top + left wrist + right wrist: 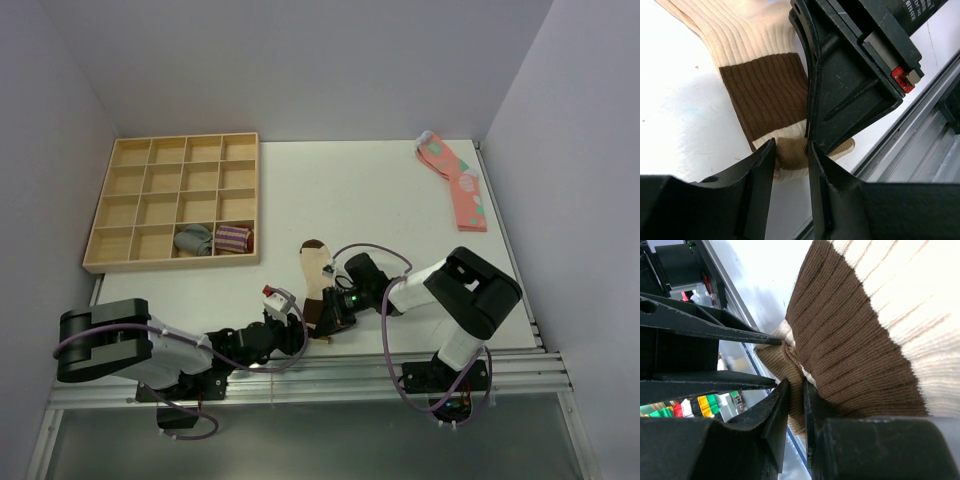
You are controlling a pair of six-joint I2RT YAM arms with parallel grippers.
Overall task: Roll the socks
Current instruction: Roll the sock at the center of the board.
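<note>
The beige socks (316,272) lie stacked near the table's front edge, with the dark brown toe away from me and the cuff toward me. In the left wrist view the brown band (765,90) and the tan folded cuff end (790,152) show. My left gripper (791,150) has its fingertips part open around that cuff fold. My right gripper (796,390) is shut on the same tan cuff fabric (790,365), next to the brown band (850,340). The two grippers meet tip to tip at the cuff, the left gripper (298,322) beside the right gripper (326,312).
A wooden compartment tray (130,180) stands at the back left and holds a grey rolled sock (194,240) and a purple-striped one (233,238). Pink spotted socks (458,182) lie at the back right. The metal rail (330,365) runs just in front of the cuff.
</note>
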